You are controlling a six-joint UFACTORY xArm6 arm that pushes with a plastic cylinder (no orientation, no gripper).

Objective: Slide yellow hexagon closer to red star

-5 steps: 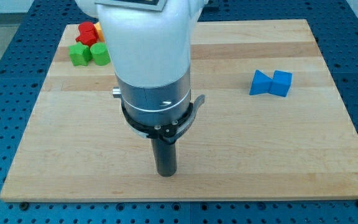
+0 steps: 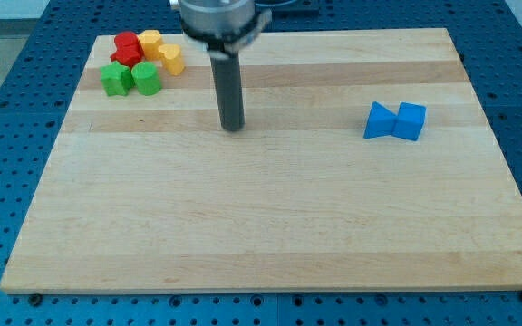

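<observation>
A red star point(image 2: 127, 48) sits at the view's top left of the wooden board point(image 2: 270, 208). A yellow hexagon point(image 2: 151, 42) touches its right side, with a second yellow block point(image 2: 171, 60) just right of and below that. My tip point(image 2: 232, 128) rests on the board, to the right of and below this cluster, well apart from every block.
A green star point(image 2: 115, 79) and a green rounded block point(image 2: 147, 79) lie just below the red star. Two blue blocks point(image 2: 395, 120) sit side by side at the view's right. The blue perforated table surrounds the board.
The arm has pulled back toward the view's top; my tip moved from the board's lower middle up to the upper middle. The yellow blocks, hidden before, now show. No block moved.
</observation>
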